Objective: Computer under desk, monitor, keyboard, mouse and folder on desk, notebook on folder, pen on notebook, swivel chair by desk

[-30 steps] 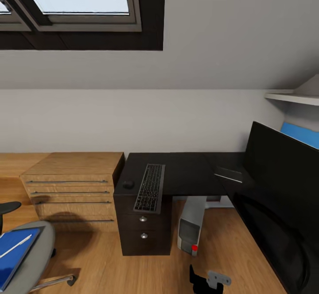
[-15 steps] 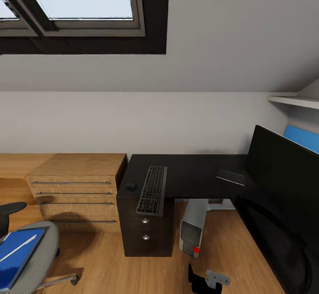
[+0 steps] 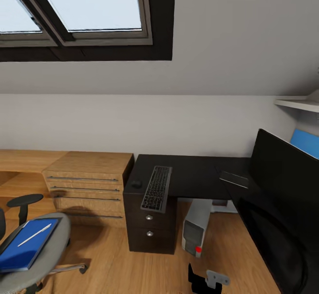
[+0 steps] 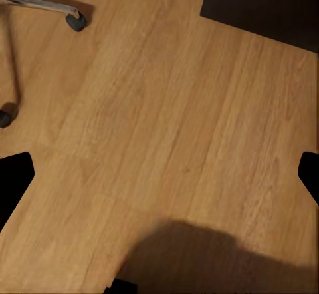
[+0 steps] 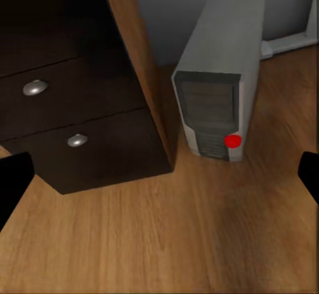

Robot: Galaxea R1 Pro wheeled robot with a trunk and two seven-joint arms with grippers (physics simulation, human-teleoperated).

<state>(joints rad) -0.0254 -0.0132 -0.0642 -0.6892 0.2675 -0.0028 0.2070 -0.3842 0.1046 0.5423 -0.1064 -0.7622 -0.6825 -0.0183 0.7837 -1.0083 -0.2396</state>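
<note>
Head cam high, faces desk; R wrist low, shares computer.

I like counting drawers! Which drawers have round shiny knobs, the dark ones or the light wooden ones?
The dark drawers under the desk. The light wooden drawer unit has long thin bar handles instead.

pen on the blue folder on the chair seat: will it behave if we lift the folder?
Probably not. The pen is slim, likely round, and lies loose on the folder, so any tilt may roll it off. The folder looks thin and may flex. The swivel chair stands on casters, so a push may shift it.
</note>
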